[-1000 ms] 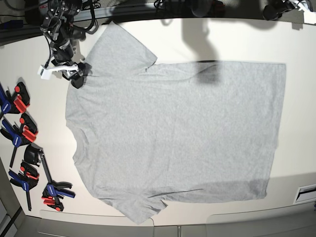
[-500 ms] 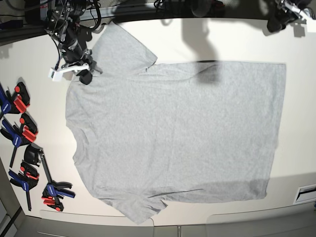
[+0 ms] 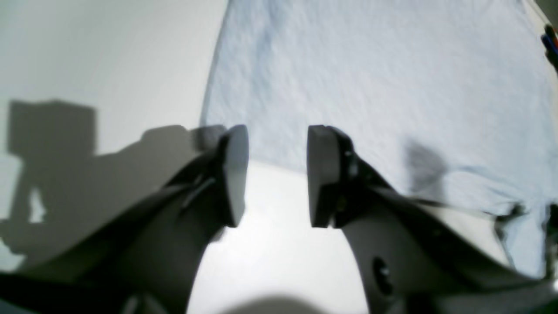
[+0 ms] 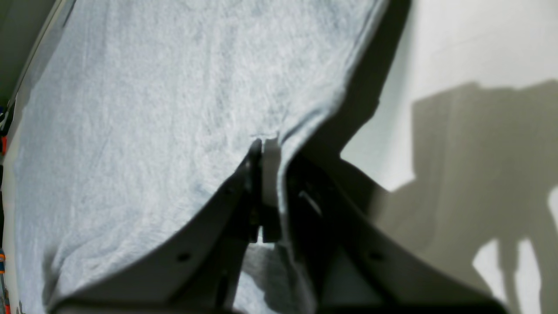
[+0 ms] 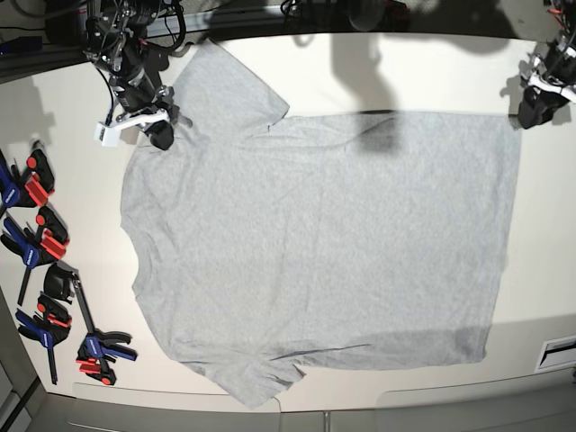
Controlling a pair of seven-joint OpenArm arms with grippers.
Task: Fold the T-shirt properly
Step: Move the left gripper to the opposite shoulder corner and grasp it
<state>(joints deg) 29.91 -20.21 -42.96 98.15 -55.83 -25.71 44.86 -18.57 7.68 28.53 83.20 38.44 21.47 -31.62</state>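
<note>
With the T-shirt (image 5: 315, 243) spread flat across the table (image 5: 432, 72), the right gripper (image 4: 266, 146) has just clamped its far-left shoulder edge while the left gripper (image 3: 277, 174), jaws apart, has arrived at the far-right hem corner, readying a first fold.

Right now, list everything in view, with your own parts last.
T-shirt: one, light heather grey, spread flat across the table, plain side up.
Table: one, off-white, under the shirt.
Bar clamps: several, blue, black and red, along the table's left edge in the base view.
Right claw: one, dark, shut on the T-shirt at its shoulder edge near a sleeve.
Left claw: one, dark, open, at the T-shirt's hem corner, holding nothing.
</note>
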